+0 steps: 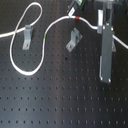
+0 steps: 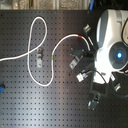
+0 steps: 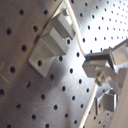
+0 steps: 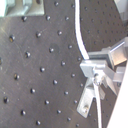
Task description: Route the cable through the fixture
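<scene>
The white cable [image 1: 20, 30] loops over the black perforated board in both exterior views [image 2: 32, 35]. Its green band [image 1: 46, 36] lies between two grey metal fixtures, one on the first exterior view's left [image 1: 27, 34] and one nearer the middle [image 1: 74, 40]. Its red band [image 1: 76, 18] sits just past the middle fixture. My gripper [image 1: 103, 27] is shut on the cable beyond the red band, and it also shows in the second exterior view [image 2: 92, 46]. In the second wrist view the cable [image 4: 80, 40] runs between my closed fingertips [image 4: 97, 75]. The first wrist view shows a fixture [image 3: 52, 37] beside the cable [image 3: 92, 100].
The tall grey plate is part of my own hand in the first exterior view. The white arm body [image 2: 112, 45] fills the second exterior view's right, with more small brackets [image 2: 82, 77] beside it. A small blue object [image 2: 1, 87] lies at the second exterior view's left edge.
</scene>
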Controlling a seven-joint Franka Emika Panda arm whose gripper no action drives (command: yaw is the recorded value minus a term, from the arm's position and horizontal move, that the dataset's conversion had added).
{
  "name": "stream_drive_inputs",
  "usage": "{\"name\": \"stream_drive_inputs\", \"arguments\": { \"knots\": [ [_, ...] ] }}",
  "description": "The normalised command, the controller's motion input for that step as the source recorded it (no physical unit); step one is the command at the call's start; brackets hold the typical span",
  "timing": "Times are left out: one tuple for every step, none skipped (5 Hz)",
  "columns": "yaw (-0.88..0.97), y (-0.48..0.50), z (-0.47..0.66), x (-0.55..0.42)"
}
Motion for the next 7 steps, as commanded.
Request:
{"name": "stream_drive_inputs", "arguments": {
  "knots": [
    [-0.07,-0.130,-0.71,-0.022],
    [0.00,-0.028,-0.54,-0.085],
    [-0.16,-0.032,-0.33,-0.002],
    [-0.53,0.013,-0.02,0.077],
    [-0.62,0.011,0.00,0.138],
    [-0.59,0.008,0.00,0.109],
    [-0.54,0.023,0.00,0.135]
  ]
}}
